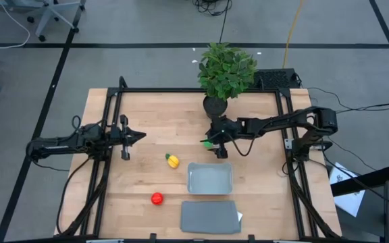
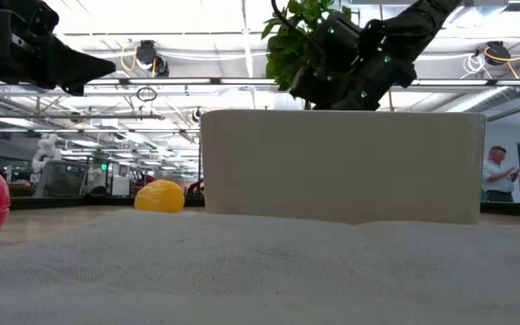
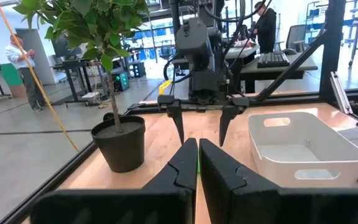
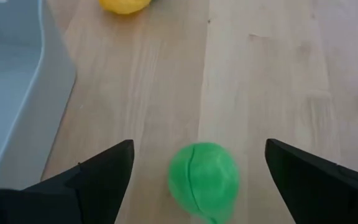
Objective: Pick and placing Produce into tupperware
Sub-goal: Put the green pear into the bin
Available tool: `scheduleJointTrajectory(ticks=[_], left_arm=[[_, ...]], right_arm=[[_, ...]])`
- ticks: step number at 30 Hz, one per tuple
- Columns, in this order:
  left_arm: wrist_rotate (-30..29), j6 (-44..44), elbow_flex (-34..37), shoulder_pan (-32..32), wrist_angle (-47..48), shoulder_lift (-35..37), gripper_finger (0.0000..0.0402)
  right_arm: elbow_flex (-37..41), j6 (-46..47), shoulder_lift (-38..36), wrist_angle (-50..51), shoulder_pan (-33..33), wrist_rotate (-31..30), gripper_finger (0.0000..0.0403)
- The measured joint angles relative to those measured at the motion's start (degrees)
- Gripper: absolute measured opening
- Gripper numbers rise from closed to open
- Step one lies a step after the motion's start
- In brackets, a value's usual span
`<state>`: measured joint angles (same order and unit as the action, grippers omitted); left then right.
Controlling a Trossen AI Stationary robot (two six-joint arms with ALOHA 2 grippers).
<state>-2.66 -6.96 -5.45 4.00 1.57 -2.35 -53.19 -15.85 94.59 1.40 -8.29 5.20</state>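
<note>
The round green fruit (image 4: 204, 177) rests on the wooden table in front of the plant pot, and it also shows in the high view (image 1: 208, 143). My right gripper (image 4: 199, 146) is open just above the table; its fingers stand on either side of the green fruit without touching it. The yellow fruit with a green tip (image 1: 173, 160) and the round red fruit (image 1: 157, 198) lie on the table left of the tupperware (image 1: 210, 178), which holds nothing. My left gripper (image 1: 139, 136) is shut and empty at the table's left, above the table.
A potted leafy plant (image 1: 225, 67) stands at the table's far edge, just behind my right gripper. The flat grey lid (image 1: 210, 217) lies at the near edge, in front of the tupperware. A black frame (image 1: 113, 121) runs along the table's sides. People stand in the room beyond.
</note>
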Motion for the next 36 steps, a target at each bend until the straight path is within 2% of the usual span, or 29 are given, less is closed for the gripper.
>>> scheduleJointTrajectory(ticks=[10, 29, 36], left_arm=[[0.0, -0.2, 0.0, 0.0, 0.0, 0.0, 0.0021], [0.0, -0.3, 0.0, 0.0, 0.0, 0.0, 0.0021], [0.0, -0.3, 0.0, 0.0, 0.1, 0.0, 0.0021]], right_arm=[[0.0, 0.1, 0.3, 0.4, -1.1, 0.0, 0.0354], [0.0, -1.6, 7.6, -2.3, -1.4, 0.7, 0.0354], [0.0, -1.8, 7.6, -2.7, -1.4, 1.0, 0.0331]])
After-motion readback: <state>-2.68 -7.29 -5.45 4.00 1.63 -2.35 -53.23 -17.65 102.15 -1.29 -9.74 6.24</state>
